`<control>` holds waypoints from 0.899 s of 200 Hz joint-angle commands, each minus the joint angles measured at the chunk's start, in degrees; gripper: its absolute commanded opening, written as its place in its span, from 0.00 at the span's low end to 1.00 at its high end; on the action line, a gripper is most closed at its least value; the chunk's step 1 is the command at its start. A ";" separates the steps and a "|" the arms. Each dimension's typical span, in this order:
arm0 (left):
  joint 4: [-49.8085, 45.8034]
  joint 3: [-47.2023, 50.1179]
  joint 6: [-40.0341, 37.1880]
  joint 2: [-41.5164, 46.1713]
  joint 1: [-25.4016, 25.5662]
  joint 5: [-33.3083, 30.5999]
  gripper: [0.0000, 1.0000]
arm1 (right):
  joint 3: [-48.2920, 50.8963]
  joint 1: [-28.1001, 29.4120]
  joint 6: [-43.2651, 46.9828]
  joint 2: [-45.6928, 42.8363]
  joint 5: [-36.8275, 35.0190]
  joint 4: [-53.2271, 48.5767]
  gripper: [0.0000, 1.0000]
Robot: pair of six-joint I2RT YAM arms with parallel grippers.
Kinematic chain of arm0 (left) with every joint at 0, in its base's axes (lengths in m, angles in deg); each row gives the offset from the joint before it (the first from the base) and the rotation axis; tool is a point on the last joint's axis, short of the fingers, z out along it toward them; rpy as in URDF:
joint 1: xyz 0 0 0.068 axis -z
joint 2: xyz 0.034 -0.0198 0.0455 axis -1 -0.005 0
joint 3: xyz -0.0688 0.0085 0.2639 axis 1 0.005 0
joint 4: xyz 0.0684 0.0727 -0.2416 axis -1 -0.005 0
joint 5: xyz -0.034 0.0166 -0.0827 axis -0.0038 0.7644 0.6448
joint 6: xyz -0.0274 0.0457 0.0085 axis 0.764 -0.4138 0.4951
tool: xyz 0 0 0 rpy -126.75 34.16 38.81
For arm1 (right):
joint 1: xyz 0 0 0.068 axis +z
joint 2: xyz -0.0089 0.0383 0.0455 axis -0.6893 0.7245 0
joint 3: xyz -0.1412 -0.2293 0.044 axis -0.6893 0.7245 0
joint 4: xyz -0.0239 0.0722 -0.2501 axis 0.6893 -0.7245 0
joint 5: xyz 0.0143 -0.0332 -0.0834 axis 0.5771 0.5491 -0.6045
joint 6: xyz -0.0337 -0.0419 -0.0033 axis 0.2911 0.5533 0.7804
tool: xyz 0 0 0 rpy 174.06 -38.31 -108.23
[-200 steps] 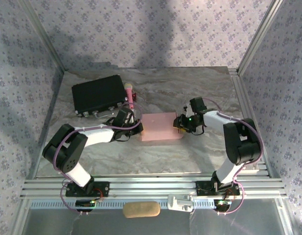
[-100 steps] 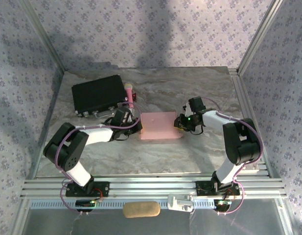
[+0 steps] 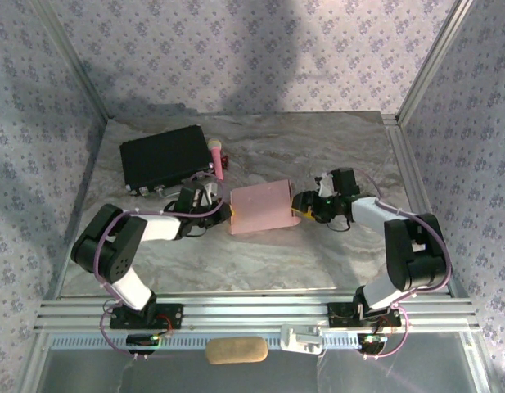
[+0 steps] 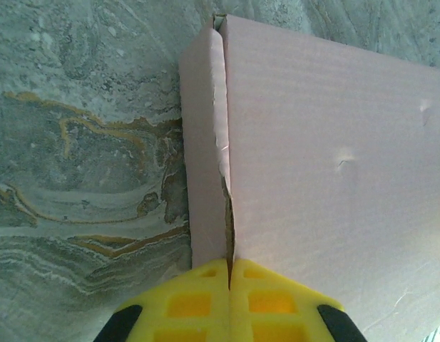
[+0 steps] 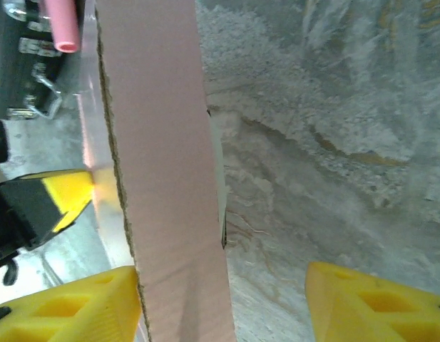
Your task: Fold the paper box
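The pale pink paper box (image 3: pixel 260 207) lies folded on the marble table, turned a little askew. My left gripper (image 3: pixel 223 212) is at its left end. In the left wrist view its yellow fingers (image 4: pixel 230 288) are pressed together, their tips against the seam between the box's (image 4: pixel 326 142) lid and side wall. My right gripper (image 3: pixel 302 207) is at the box's right end. In the right wrist view it (image 5: pixel 223 306) stands open. The box's pink wall (image 5: pixel 166 178) rises between the fingers, close beside the left finger (image 5: pixel 70 306) and well apart from the right one.
A black case (image 3: pixel 164 158) lies at the back left, with a pink stick (image 3: pixel 217 157) along its right side; both also appear at the upper left of the right wrist view. Aluminium frame rails (image 3: pixel 252 311) bound the near edge. A tan pad (image 3: pixel 236 350) lies beyond the rails.
The right gripper has opened and risen a little. The box has turned askew and shifted slightly left. The left gripper has stayed shut and moved a little left.
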 commanded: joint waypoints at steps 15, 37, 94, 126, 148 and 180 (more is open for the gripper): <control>-7.86 2.42 -1.25 -3.34 -0.28 -2.08 0.00 | 1.17 0.08 -4.52 3.51 9.23 11.66 0.64; -7.68 2.42 -1.19 -3.43 -0.35 -2.24 0.00 | 2.48 0.13 -8.05 4.83 11.15 17.00 0.65; -8.07 1.97 -1.20 -4.28 -0.37 -2.54 0.00 | 3.76 0.71 -9.59 7.32 12.14 19.88 0.64; -8.49 2.62 -1.27 -5.01 -0.69 -3.83 0.00 | 3.17 0.68 -6.08 6.91 9.45 13.10 0.63; -7.91 3.38 -1.30 -5.15 -0.86 -3.89 0.00 | 4.68 -1.22 -5.53 5.15 9.65 12.93 0.64; -7.82 3.56 -1.27 -4.71 -0.94 -3.88 0.00 | 3.52 -1.42 -5.43 4.61 10.25 10.11 0.65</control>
